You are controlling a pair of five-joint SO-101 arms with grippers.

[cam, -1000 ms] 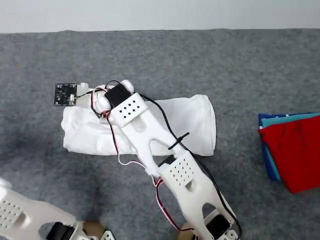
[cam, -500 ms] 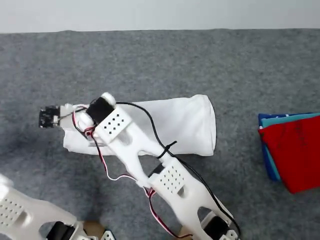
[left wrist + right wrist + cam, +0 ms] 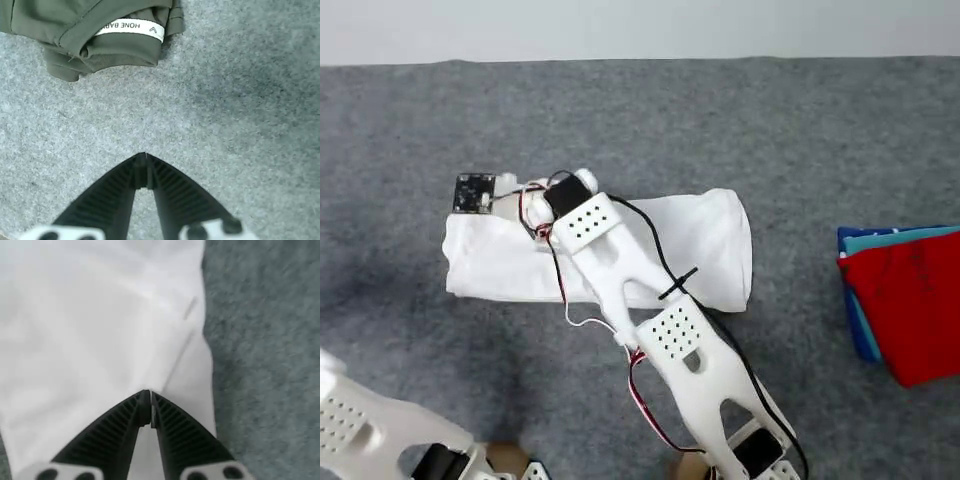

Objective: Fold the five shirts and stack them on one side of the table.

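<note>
A white shirt (image 3: 690, 240) lies folded into a long band across the middle of the grey table (image 3: 720, 110). My right gripper (image 3: 515, 205) is over the band's left end. In the right wrist view the shirt (image 3: 90, 330) fills the space under that gripper (image 3: 150, 396), whose fingers are shut, tips together on the cloth. My left gripper (image 3: 146, 161) is shut with nothing in it, above bare grey felt. Just ahead of it lies a folded dark green shirt (image 3: 100, 30). At the right edge is a stack of folded shirts (image 3: 910, 300), red on top of teal and blue.
The left arm's base (image 3: 360, 430) sits in the near left corner. The right arm (image 3: 670, 340) crosses the middle of the table from the near edge. Grey felt lies open behind the white shirt and between it and the stack.
My right gripper has come down over the shirt's left end and shut its fingers. The shirt's left end shifted slightly.
</note>
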